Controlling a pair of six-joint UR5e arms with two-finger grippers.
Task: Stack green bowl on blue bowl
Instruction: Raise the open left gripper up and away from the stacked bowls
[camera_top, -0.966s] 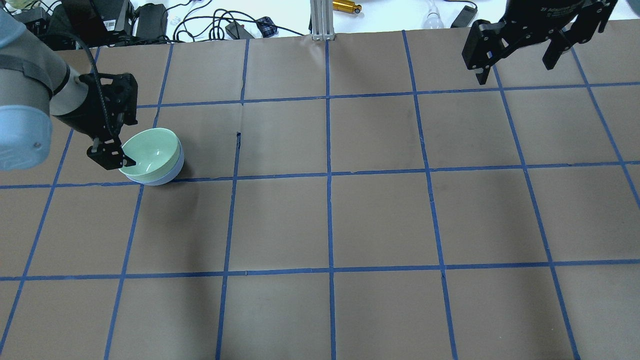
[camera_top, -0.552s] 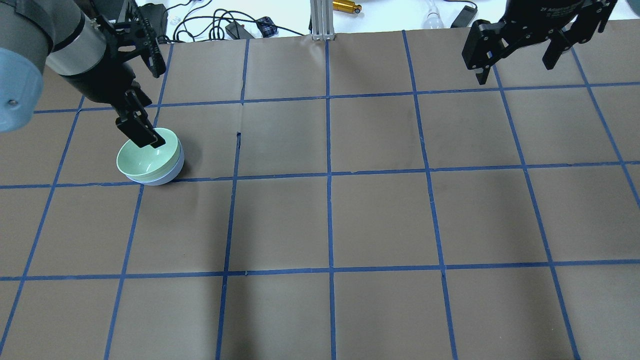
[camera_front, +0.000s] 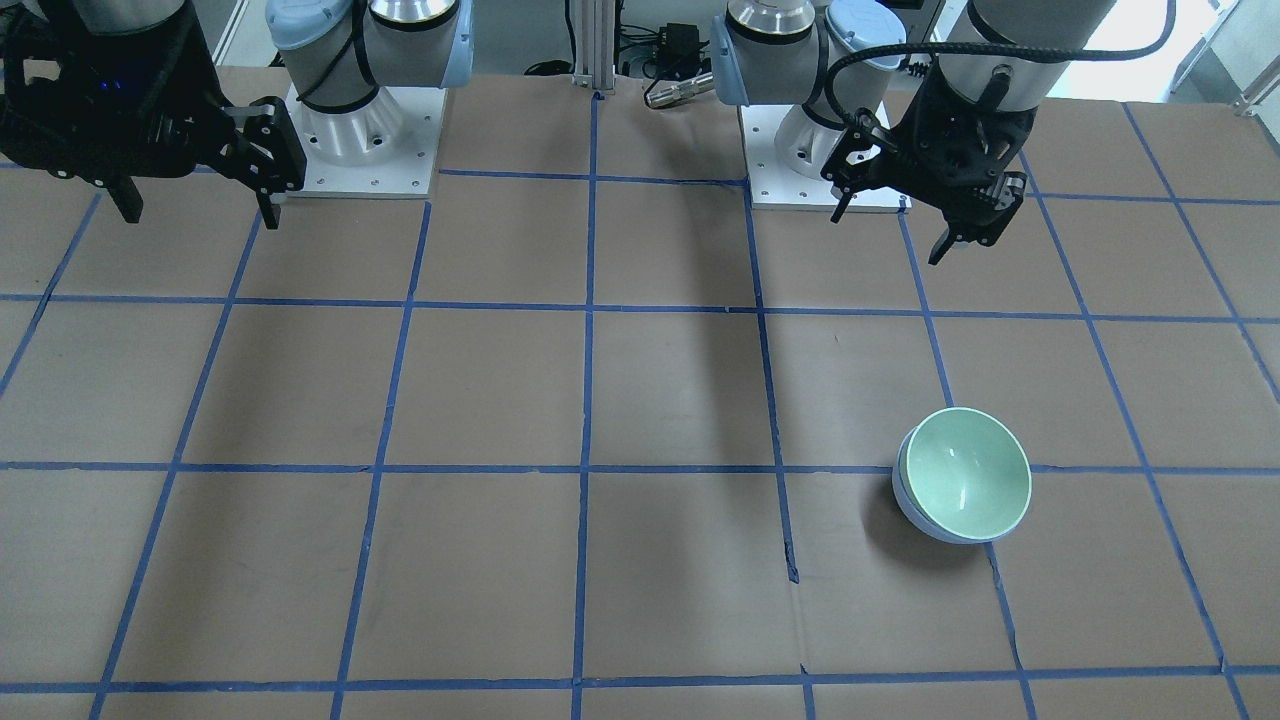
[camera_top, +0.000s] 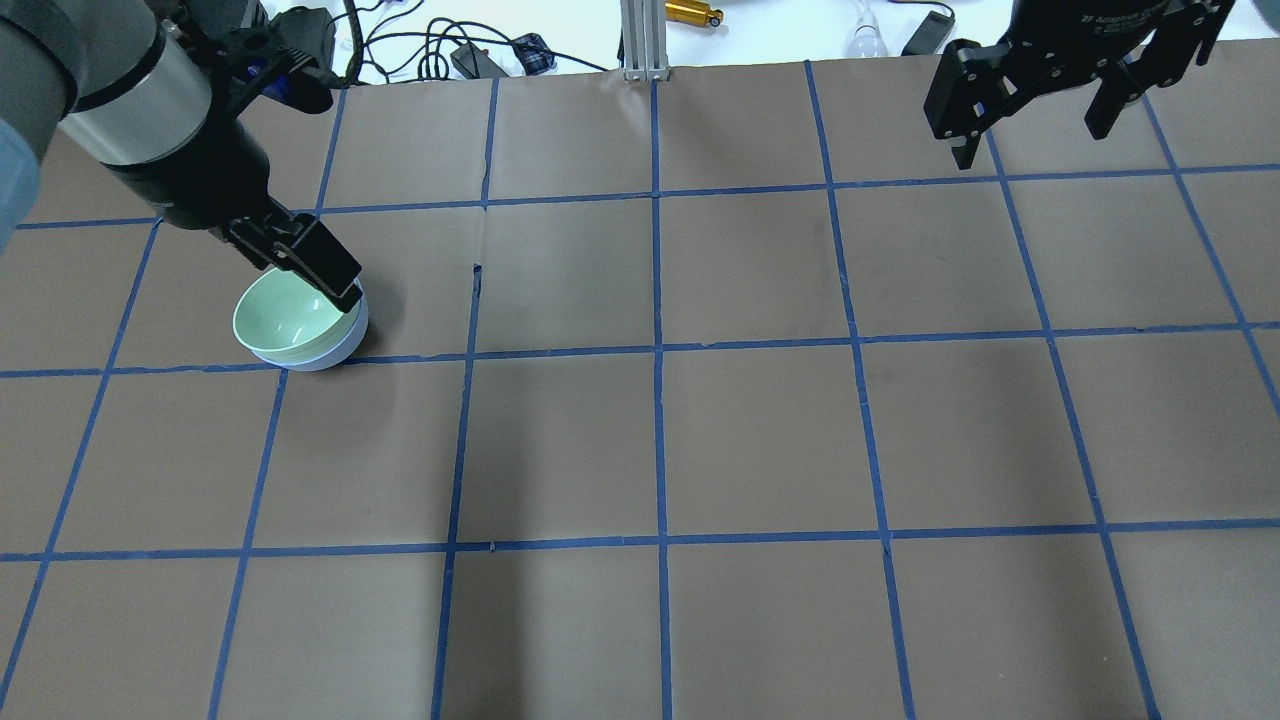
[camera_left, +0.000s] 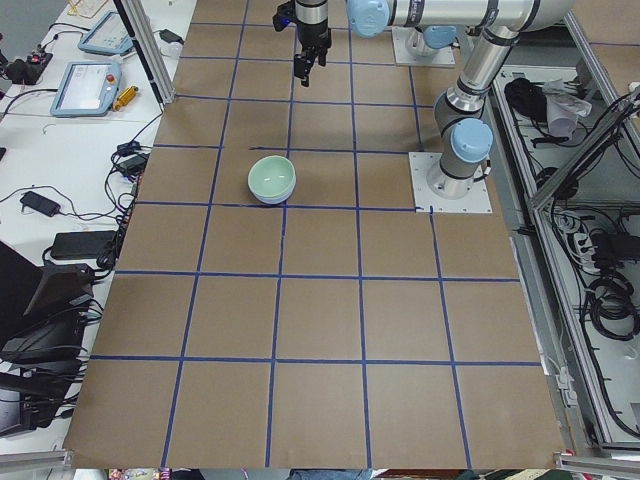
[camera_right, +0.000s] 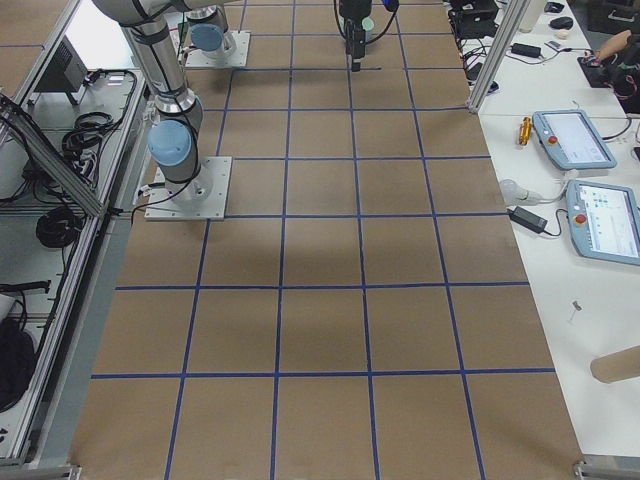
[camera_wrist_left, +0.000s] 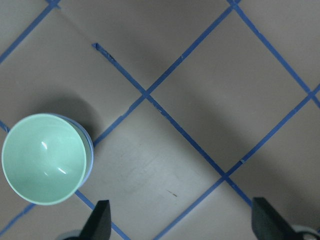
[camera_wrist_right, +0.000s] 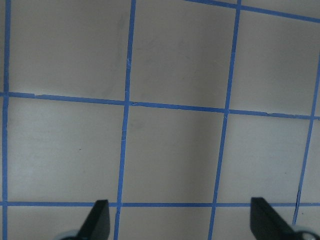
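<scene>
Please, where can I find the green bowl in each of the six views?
Front-facing: green bowl, lower right.
Overhead: green bowl, left side, above the middle.
Exterior left: green bowl, upper left of centre.
Exterior right: green bowl, top edge, partly hidden by the gripper.
Left wrist: green bowl, lower left.
Right wrist: not in it.
Shared landmark: the blue bowl under it, showing as a pale edge.

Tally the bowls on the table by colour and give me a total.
green bowl: 1, sitting nested inside the blue one
blue bowl: 1, underneath
Total: 2 bowls
</scene>
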